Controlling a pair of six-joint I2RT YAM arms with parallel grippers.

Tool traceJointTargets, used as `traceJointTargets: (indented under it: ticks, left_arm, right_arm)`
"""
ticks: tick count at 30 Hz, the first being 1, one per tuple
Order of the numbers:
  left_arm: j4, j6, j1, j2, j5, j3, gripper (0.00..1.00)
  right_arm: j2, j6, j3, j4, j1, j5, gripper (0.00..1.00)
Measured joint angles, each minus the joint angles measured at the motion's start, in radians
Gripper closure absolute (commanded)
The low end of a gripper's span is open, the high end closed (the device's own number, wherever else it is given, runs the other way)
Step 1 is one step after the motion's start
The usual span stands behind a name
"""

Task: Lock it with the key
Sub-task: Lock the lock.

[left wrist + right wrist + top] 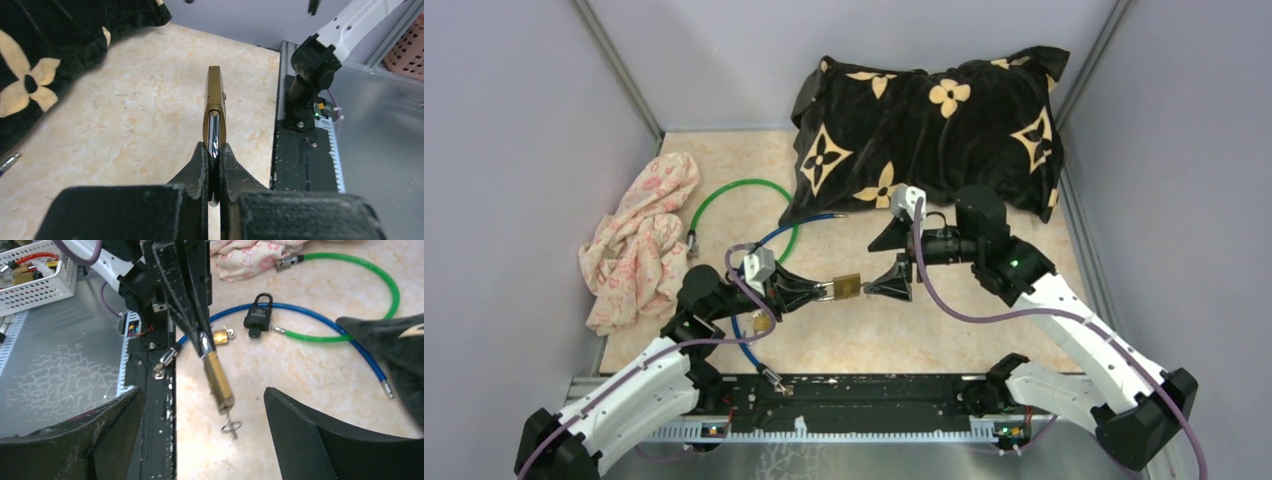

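Left end effector (827,290) is clamped on the shackle of the brass padlock (847,287), holding it above the counter (984,340).
The right end effector (869,268) is spread wide, its fingers on either side of the padlock's free end and clear of it. A key ring (231,426) hangs from that end. A black padlock (258,315), a blue cable (799,222) and a green cable (744,182) lie on the counter nearby.

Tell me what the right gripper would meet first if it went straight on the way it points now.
Probably the brass padlock, held by its shackle in the left gripper: its free end faces the open right gripper. Depth is unclear.
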Motion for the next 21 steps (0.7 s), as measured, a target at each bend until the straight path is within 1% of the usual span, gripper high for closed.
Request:
traceJointTargets:
  ticks: [2, 3, 6, 10, 12, 15, 19, 21]
  left_arm:
    - [-0.015, 0.026, 0.006, -0.014, 0.002, -0.007, 1.0]
    - [-0.018, 0.035, 0.008, -0.018, 0.005, -0.011, 1.0]
    - [-0.024, 0.052, 0.008, -0.025, 0.014, -0.014, 1.0]
    - [-0.032, 0.056, 0.008, -0.026, 0.023, -0.015, 1.0]
    - [-0.033, 0.055, 0.008, -0.026, 0.025, -0.015, 1.0]
    - [-0.034, 0.054, 0.008, -0.025, 0.027, -0.015, 1.0]
    - [-0.038, 0.051, 0.008, -0.025, 0.027, -0.015, 1.0]
    - [-0.038, 0.051, 0.008, -0.024, 0.029, -0.015, 1.0]
  right_arm:
    - [-0.036, -0.027, -0.014, -0.027, -0.001, 0.018, 0.4]
    - [-0.047, -0.037, -0.026, -0.035, -0.001, 0.024, 0.44]
    - [-0.044, -0.053, -0.059, -0.056, -0.001, 0.042, 0.47]
    - [0.005, -0.058, -0.095, -0.063, 0.013, 0.076, 0.51]
    - [0.034, -0.066, -0.097, -0.062, 0.034, 0.093, 0.57]
    - [0.069, -0.085, -0.097, -0.06, 0.064, 0.111, 0.74]
    - [0.099, -0.105, -0.097, -0.067, 0.074, 0.131, 0.75]
    - [0.105, -0.112, -0.097, -0.068, 0.075, 0.14, 0.79]
